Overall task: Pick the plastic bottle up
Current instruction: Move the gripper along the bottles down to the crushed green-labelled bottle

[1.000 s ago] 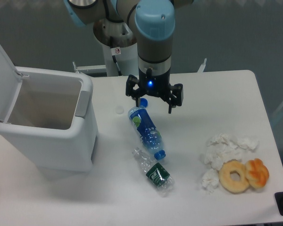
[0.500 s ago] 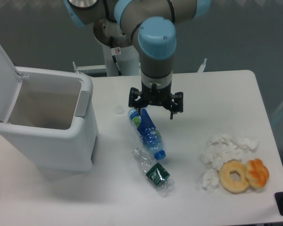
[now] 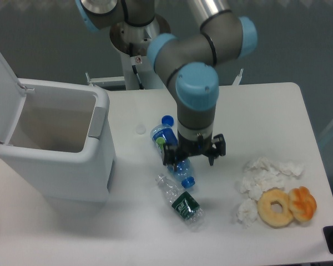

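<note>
The plastic bottle (image 3: 180,201) lies on its side on the white table, clear and crumpled, with a dark green label near its lower right end. My gripper (image 3: 191,158) hangs above and slightly right of it, pointing down, its fingers spread open with nothing between them. It stands over the lower end of a blue-labelled bottle (image 3: 167,142) with a blue cap, covering part of that bottle. A gap of table separates my fingers from the plastic bottle.
A white bin (image 3: 50,145) with its lid raised stands at the left. A loose blue cap (image 3: 167,119) and a small white cap (image 3: 140,129) lie behind the bottles. Crumpled tissues (image 3: 263,172), a doughnut (image 3: 276,207) and a pastry (image 3: 303,203) sit at the right.
My gripper has moved forward and a little right, from behind the blue-labelled bottle to over its capped end, closer to the plastic bottle. The bottles have not moved.
</note>
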